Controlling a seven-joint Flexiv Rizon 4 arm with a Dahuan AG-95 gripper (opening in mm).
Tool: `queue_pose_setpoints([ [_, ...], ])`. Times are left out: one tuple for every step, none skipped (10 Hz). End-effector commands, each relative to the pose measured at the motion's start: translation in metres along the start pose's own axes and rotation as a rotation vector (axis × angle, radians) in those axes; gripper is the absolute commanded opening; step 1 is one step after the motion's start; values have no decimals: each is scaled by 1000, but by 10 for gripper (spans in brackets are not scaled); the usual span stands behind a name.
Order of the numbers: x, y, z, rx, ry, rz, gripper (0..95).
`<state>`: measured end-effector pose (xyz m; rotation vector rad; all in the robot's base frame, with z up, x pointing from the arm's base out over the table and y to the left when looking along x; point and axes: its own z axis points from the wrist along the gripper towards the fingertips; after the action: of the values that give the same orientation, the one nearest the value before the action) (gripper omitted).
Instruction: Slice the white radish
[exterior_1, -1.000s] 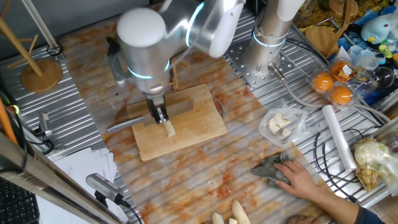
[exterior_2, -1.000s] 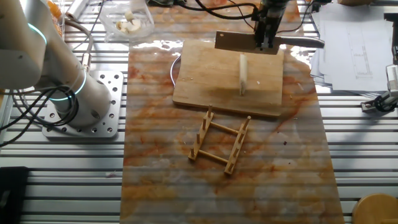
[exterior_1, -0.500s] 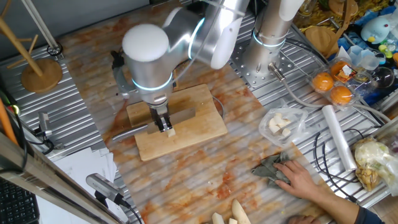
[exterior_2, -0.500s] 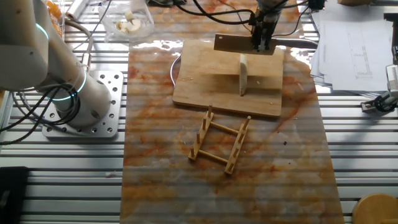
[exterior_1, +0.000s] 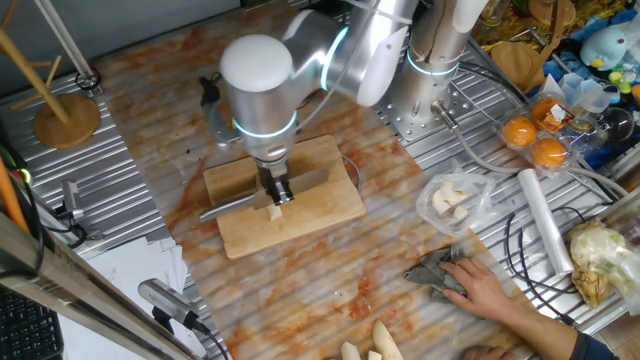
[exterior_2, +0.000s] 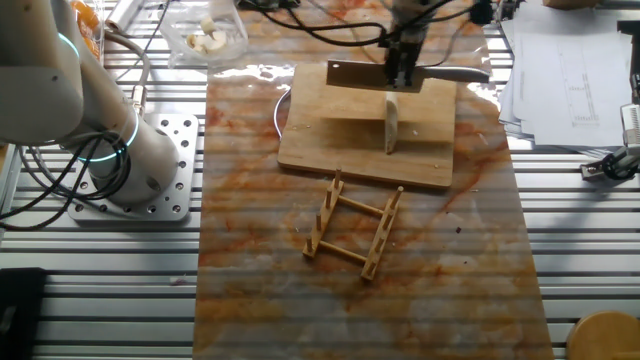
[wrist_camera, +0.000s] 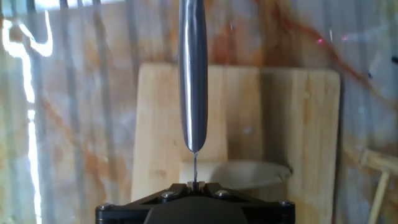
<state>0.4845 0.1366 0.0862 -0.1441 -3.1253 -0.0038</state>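
The white radish (exterior_2: 389, 120) is a slim cream stick lying on the wooden cutting board (exterior_2: 330, 140). In one fixed view only its near end (exterior_1: 274, 211) shows below the gripper. My gripper (exterior_2: 403, 68) is shut on a knife. The knife's grey blade (exterior_2: 355, 75) and handle (exterior_2: 462, 74) hang across the radish's far end, just above it. In the hand view the gripper (wrist_camera: 195, 185) grips the knife (wrist_camera: 193, 74) edge-on, with the radish (wrist_camera: 249, 172) crosswise under it on the board (wrist_camera: 298, 124).
A small wooden rack (exterior_2: 355, 230) lies in front of the board. A clear bag of pale chunks (exterior_1: 450, 197) sits to the right, beside a person's hand (exterior_1: 485, 285) on a grey cloth. Pale pointed roots (exterior_1: 370, 345) lie at the front edge. The robot base (exterior_2: 130, 170) stands to the left.
My gripper has carried the knife down and sideways over the board, left in the other fixed view. The radish has not moved.
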Motion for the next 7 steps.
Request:
queue_pose_setpoints([
  [0,4,2,-1,1,4,0],
  [0,5,3,-2,1,3,0],
  [1,5,5,-1,2,4,0],
  [2,5,6,2,3,6,0],
  [4,4,7,4,6,15,0],
  [6,3,7,8,5,29,0],
  [6,3,7,2,5,41,0],
])
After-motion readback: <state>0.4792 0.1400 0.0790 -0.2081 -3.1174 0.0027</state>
